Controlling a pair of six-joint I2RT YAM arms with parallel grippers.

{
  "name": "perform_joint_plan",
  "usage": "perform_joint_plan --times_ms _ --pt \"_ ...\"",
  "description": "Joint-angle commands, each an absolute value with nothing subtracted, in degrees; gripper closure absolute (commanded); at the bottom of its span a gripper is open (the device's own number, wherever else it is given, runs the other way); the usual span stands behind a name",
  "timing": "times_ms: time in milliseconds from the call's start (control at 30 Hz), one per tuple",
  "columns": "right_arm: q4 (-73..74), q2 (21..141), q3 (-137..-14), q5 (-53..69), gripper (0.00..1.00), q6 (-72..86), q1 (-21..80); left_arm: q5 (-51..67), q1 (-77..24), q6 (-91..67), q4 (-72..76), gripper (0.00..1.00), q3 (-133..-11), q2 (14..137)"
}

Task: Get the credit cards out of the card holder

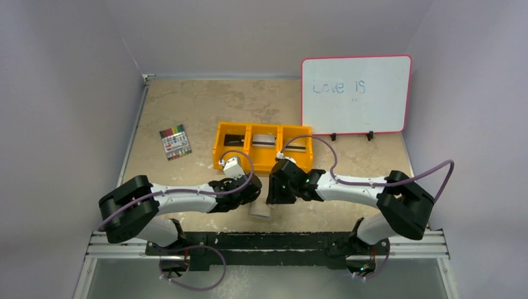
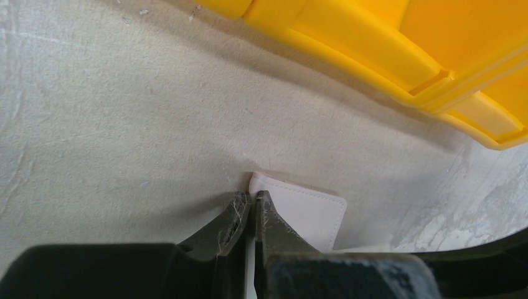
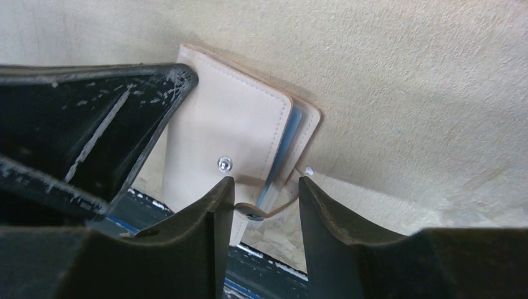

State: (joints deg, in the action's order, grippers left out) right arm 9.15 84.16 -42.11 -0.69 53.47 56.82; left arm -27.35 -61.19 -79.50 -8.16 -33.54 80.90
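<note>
The card holder (image 3: 230, 124) is a tan-beige bifold lying folded, with a blue card edge (image 3: 283, 146) showing between its flaps. From above, the card holder (image 1: 260, 210) is a small pale patch between the two grippers. My left gripper (image 2: 254, 197) is shut on one pale stitched edge of the card holder (image 2: 311, 212). My right gripper (image 3: 266, 182) stands open, with the holder's tab strap (image 3: 256, 210) between its fingers and touching the left one. The credit cards inside the holder are mostly hidden.
The orange three-compartment tray (image 1: 219, 149) stands just behind the grippers, with a flat card-like item in each compartment. A marker pack (image 1: 175, 142) lies at the left. A whiteboard (image 1: 355, 94) stands at the back right. The table's near edge (image 3: 292, 249) is just in front of the holder.
</note>
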Motion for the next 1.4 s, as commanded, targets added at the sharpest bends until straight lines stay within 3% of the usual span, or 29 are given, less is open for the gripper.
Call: perform_joint_plan --times_ms 0,333,433,700,833,1367 --pt "10.42 79.42 -42.24 -1.13 0.57 51.49 56.69 -31.26 -61.08 -81.00 -11.01 1.00 -33.37 79.22" --pt "6.18 76.98 -36.34 4.71 0.58 51.53 56.65 -31.80 -61.07 -81.54 -11.43 1.00 -33.36 78.50" --pt "6.76 77.56 -38.02 3.94 0.48 51.58 56.67 -31.49 -61.08 -81.15 -11.61 1.00 -33.82 79.22" --pt "6.01 78.38 -41.63 -0.55 0.35 51.87 56.70 -30.89 -61.08 -81.02 -11.15 1.00 -34.21 79.90" --pt "6.03 82.54 -45.36 -1.32 0.34 51.58 56.69 -30.69 -61.06 -81.39 -10.53 1.00 -33.72 79.88" --pt "9.53 84.00 -42.60 -0.18 0.48 49.79 56.69 -32.16 -61.03 -82.66 -11.15 1.00 -32.26 77.31"
